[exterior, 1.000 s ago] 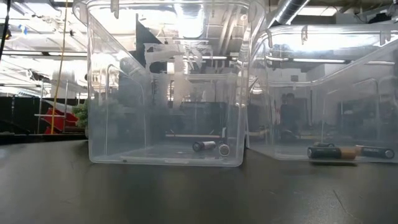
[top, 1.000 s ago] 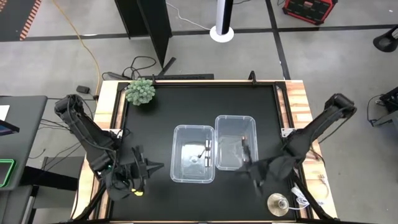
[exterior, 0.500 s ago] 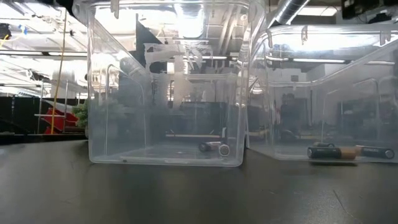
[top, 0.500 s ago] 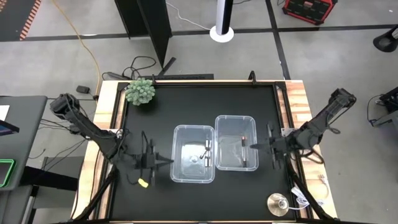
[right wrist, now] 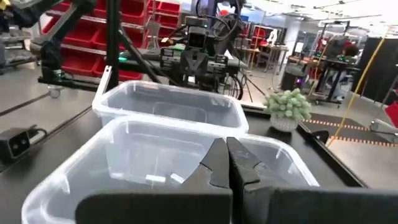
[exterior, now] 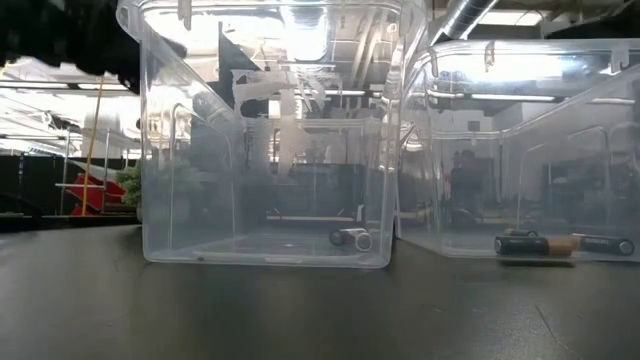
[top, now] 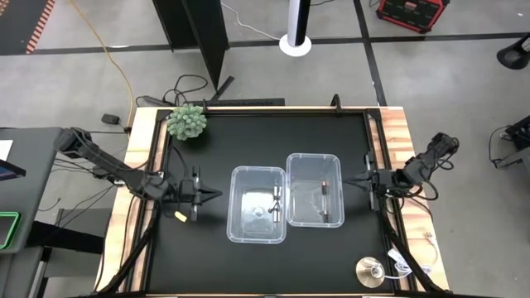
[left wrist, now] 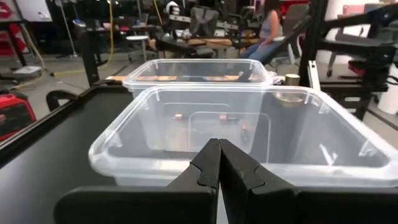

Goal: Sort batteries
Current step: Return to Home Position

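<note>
clear bins (top: 247,189) hold batteries (exterior: 351,238); left gripper (top: 217,195), right gripper (top: 346,181) closed beside.

No text, label, brand, number or sign legible in any view. Batteries (exterior: 350,238) inside the clear bins (exterior: 200,150): casing print too small to make out. Background room gear: markings unreadable.

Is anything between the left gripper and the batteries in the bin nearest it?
Yes: the clear bin's side wall stands between the shut left gripper and the batteries lying inside. Nothing else shows between them.
</note>
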